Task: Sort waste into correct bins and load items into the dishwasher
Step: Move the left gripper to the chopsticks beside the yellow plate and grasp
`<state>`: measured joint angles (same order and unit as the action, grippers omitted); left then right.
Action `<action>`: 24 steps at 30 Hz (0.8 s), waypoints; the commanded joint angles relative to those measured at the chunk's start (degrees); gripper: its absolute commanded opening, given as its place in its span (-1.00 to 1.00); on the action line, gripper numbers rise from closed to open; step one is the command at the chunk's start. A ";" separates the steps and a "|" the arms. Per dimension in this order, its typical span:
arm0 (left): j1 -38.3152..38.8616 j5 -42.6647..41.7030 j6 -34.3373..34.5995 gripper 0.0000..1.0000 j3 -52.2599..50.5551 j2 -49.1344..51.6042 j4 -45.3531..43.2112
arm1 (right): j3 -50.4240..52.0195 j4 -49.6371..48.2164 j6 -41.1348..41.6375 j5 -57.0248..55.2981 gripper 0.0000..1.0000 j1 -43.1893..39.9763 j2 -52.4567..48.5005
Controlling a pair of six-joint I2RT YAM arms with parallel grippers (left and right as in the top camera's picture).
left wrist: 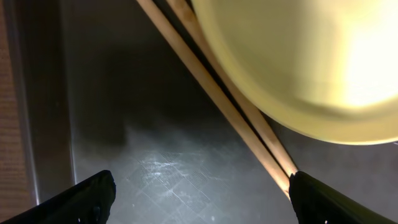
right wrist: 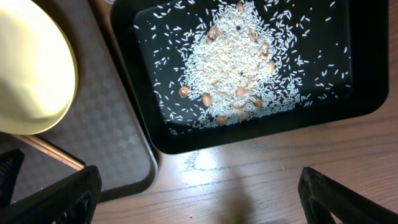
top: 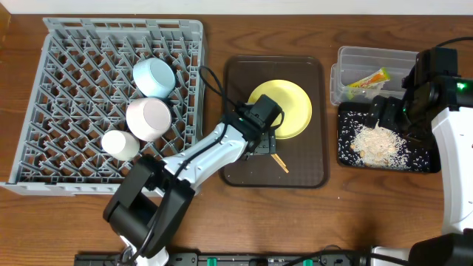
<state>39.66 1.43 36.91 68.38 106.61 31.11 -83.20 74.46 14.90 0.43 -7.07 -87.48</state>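
The grey dish rack point(top: 74, 89) holds the light blue bowl point(top: 153, 76), the pinkish-white bowl point(top: 148, 118) and the white cup point(top: 120, 145). The yellow plate point(top: 288, 107) and the chopsticks point(top: 278, 159) lie on the brown serving tray point(top: 244, 74). My left gripper point(top: 264, 142) is open and empty just above the tray. In the left wrist view its fingers point(left wrist: 199, 199) are spread beside the chopsticks point(left wrist: 217, 93) at the plate's rim point(left wrist: 311, 62). The wrapper point(top: 367, 79) lies in the clear tub point(top: 355, 55). The rice scraps point(top: 377, 142) lie in the black tray point(top: 347, 159). My right gripper point(top: 386, 112) is open and empty.
In the right wrist view the fingers point(right wrist: 199, 199) hang over bare wood in front of the black tray point(right wrist: 367, 74) with rice point(right wrist: 230, 68). The brown tray's corner point(right wrist: 112, 124) and the plate point(right wrist: 31, 68) show at the left.
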 commanded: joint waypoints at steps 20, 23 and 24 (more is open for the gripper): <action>0.94 0.96 2.43 0.83 0.20 4.74 -0.55 | -0.26 0.13 0.74 -0.15 0.98 -0.37 0.59; 0.98 0.96 2.43 0.83 0.20 4.72 -0.33 | -0.26 0.13 0.74 -0.15 0.98 -0.37 0.59; 0.98 0.94 2.40 0.83 0.20 4.70 -0.26 | -0.26 0.13 0.74 -0.15 0.99 -0.37 0.59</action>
<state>40.42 1.87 38.81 68.38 110.17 30.46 -83.20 74.50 14.90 0.43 -7.07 -87.48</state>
